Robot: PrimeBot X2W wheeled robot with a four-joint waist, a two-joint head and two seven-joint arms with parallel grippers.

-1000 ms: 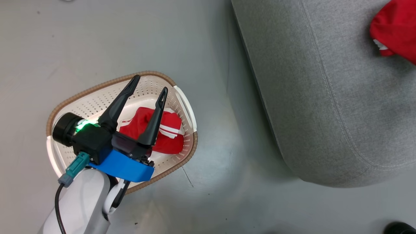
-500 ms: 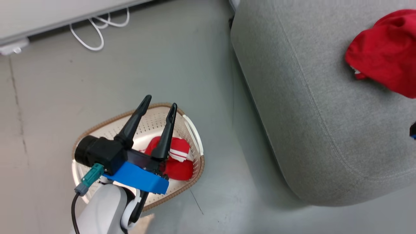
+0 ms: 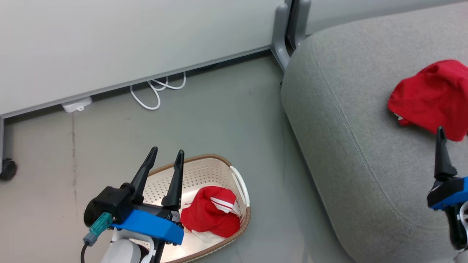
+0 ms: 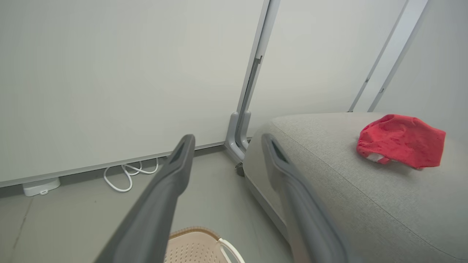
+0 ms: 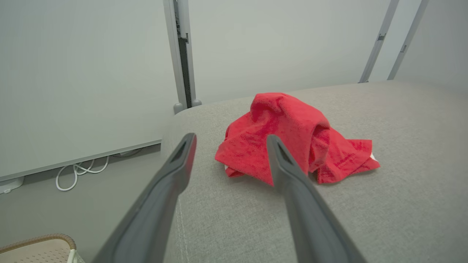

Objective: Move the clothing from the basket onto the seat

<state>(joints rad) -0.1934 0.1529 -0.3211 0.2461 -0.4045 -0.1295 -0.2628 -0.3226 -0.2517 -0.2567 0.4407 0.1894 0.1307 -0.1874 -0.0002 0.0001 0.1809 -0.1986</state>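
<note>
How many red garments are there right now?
2. The striped red garment lies in the basket; the plain red garment lies on the seat. Another could hide under the basket one.

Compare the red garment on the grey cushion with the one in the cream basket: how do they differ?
Place: the plain red fabric garment lies on the grey upholstered sofa cushion; the red fabric garment with white stripes lies inside the cream perforated plastic basket.
Pattern: the cushion garment looks nearly all red; the basket garment shows clear white stripes.
Both are red, soft and crumpled.
</note>
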